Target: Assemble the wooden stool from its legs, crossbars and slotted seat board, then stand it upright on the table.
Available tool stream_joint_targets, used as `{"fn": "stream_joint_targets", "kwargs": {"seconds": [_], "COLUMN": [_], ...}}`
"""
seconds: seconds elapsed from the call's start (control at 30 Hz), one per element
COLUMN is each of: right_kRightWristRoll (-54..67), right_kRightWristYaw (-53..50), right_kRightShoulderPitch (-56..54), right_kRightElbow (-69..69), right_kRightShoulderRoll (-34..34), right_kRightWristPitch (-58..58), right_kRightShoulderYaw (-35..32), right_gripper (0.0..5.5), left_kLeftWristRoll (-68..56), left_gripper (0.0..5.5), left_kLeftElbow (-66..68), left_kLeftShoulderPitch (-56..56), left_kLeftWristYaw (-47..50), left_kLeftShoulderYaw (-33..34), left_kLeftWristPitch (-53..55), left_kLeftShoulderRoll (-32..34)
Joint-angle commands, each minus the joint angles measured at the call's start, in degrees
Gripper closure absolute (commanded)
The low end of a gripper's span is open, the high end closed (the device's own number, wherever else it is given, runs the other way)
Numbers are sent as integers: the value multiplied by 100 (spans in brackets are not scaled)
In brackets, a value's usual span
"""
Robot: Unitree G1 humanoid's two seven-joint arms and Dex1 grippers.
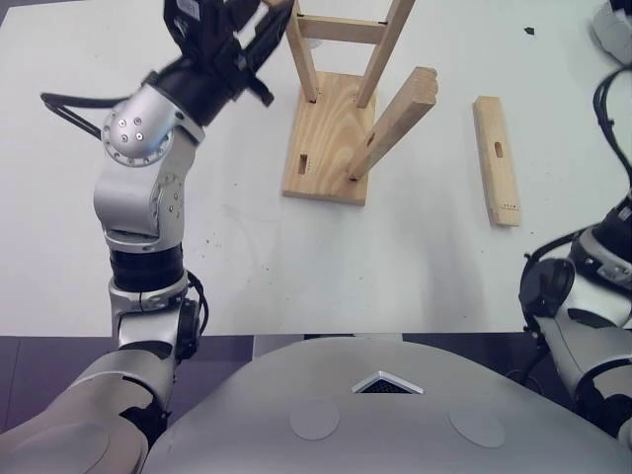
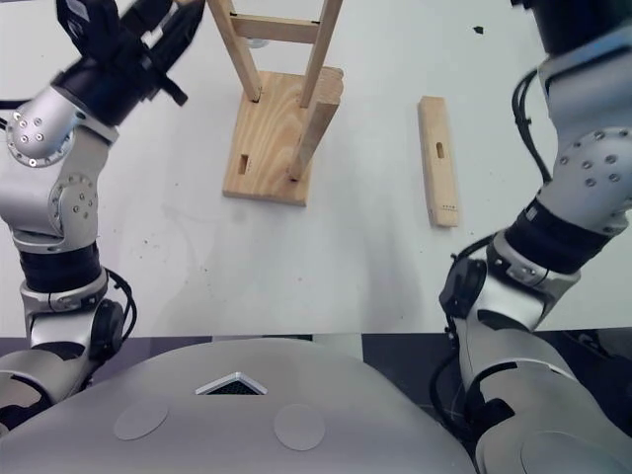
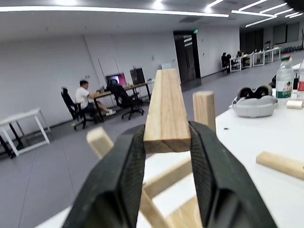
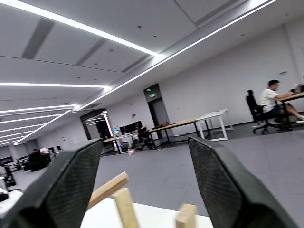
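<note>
The left claw (image 3: 166,135) is clamped on a loose wooden piece (image 3: 166,104). Its two black fingers (image 3: 135,161) press the piece's opposite faces. Judging from the head views, this is separate from the legs rising from the seat board (image 1: 326,148). The hold looks meant to carry that piece to the half-built frame. The right claw (image 4: 145,142) is partly open and holds nothing. It hangs above the leg tops, probably ready to help or to fetch the next piece.

The seat board lies flat on the tabletop (image 1: 296,257), underside up, so that the legs can be pushed down into its slots. The stool is therefore upside down and not yet stood upright.

The count is as follows:
- There is one seat board.
- Three legs stand in it. Two of them, neither one held, are tied together by one crossbar (image 1: 341,30).
- The third leg (image 1: 395,118) leans at a slant and seems only loosely seated.
- One empty slot (image 1: 302,164) shows at the board's near left corner.
- One loose slotted piece (image 1: 496,158) lies flat on the tabletop, well apart to the right. It is likely the fourth leg.

I cannot see any other crossbars.
</note>
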Motion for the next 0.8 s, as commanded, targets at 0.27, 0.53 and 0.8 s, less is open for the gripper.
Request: {"fn": "stream_joint_targets", "kwargs": {"seconds": [0.27,0.53,0.8], "right_kRightWristRoll": [4041,4624,4893], "right_kRightWristYaw": [-3340,-3442,-3443], "right_kRightShoulderPitch": [-871,-978,-861], "right_kRightElbow": [516,616,449], "right_kRightShoulderRoll": [967,648,406], "right_kRightWristPitch": [-7,-324,-530], "right_kRightShoulderYaw": [401,593,718], "right_gripper": [215,215,317], "left_kLeftWristRoll": [361,430,494], "left_gripper": [421,421,421], "left_kLeftElbow": [-76,-25,22], "left_kLeftShoulderPitch": [-753,-645,-583], "left_kLeftWristYaw": [110,-53,-185], "left_kLeftShoulderYaw": [-525,-822,-899], "left_kLeftWristPitch": [-1194,-1470,-1614], "left_kLeftShoulderRoll": [-365,-305,-264]}}
